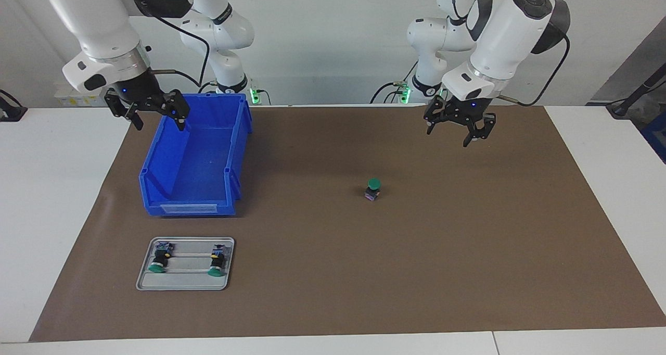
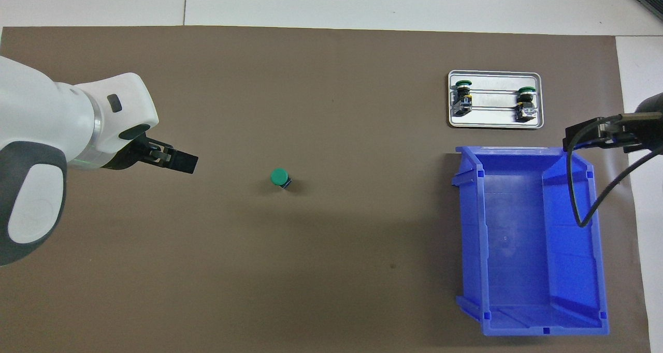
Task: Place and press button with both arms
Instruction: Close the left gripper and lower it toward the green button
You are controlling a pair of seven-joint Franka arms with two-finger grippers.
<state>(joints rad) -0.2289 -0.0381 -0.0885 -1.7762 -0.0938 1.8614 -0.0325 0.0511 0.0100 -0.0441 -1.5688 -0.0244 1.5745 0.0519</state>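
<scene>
While the button [image 1: 372,188] stands upright mid-mat, well apart from both arms | left gripper [image 1: 457,129] open, empty, raised | right gripper [image 1: 148,113] open, waiting over bin [image 1: 193,186] | step: preparing to press | next: descend squarely onto cap.

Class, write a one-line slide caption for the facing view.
Both open grippers wait above the mat, left gripper over open space and right gripper at the blue bin, with one green button standing alone mid-table.

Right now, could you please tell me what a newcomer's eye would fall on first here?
A large blue plastic bin sits at the right arm's end of the brown mat. A lone green-capped push-button stands upright mid-mat. A grey metal tray holding two more lying buttons sits farther from the robots than the bin.
</scene>
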